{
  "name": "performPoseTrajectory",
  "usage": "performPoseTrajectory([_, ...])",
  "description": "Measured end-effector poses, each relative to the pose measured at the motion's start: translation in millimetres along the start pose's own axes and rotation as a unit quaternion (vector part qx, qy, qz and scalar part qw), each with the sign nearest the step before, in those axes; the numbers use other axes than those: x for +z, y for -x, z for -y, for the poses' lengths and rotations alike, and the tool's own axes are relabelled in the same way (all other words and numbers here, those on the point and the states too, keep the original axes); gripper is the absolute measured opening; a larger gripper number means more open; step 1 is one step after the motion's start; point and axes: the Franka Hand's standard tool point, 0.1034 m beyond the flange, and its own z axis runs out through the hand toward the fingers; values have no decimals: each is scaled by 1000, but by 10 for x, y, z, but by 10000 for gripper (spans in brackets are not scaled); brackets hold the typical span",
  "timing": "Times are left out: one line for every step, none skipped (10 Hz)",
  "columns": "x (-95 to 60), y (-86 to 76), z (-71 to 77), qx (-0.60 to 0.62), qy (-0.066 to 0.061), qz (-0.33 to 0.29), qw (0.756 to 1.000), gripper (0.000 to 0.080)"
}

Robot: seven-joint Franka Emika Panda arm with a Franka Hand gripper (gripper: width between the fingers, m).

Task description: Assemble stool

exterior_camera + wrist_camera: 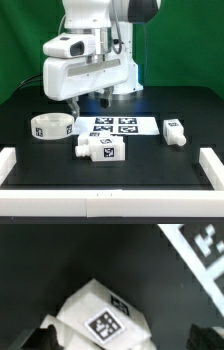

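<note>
The stool's round white seat (50, 126) lies on the black table at the exterior view's left, a tag on its side. Two chunky white legs (101, 150) lie side by side in front of the marker board (112, 124). A third leg (174, 131) lies apart at the right. My gripper (88, 103) hangs open above the two legs in front of the marker board, holding nothing. In the wrist view a tagged white leg (100, 319) lies below, between my dark fingertips (40, 336), and my gripper (122, 341) does not touch it.
Long white border rails edge the table at the front left (10, 165), along the front (110, 200) and at the right (208, 165). The marker board's corner (205, 249) shows in the wrist view. The arm's white base stands behind.
</note>
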Motion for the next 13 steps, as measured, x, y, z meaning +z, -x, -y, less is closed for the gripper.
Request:
performPoseTrajectory([8,66,-28,-16,6,-3,1000,649])
performPoseTrajectory([13,64,-22,-10,5,-3,1000,649])
performPoseTrajectory([17,61,-18,-11,5,-2,1000,649])
performPoseTrajectory([20,67,-18,-10,5,-2,1000,649])
performPoseTrajectory([25,83,-21,-19,4,-1,1000,649])
performPoseTrajectory([45,179,-41,-55,-3,6,998,649])
performPoseTrajectory([74,271,-72,-88,-6,10,996,649])
performPoseTrajectory([76,260,-66,-76,-6,10,997,649])
performPoseTrajectory([77,257,-63,-76,-6,10,997,649])
performPoseTrajectory([78,261,-65,-76,-6,10,997,649])
performPoseTrajectory([85,285,-74,-83,-6,10,996,649])
performPoseTrajectory([122,445,-134,-113,-5,12,993,649])
performPoseTrajectory([134,622,-212,-131,-7,15,991,649])
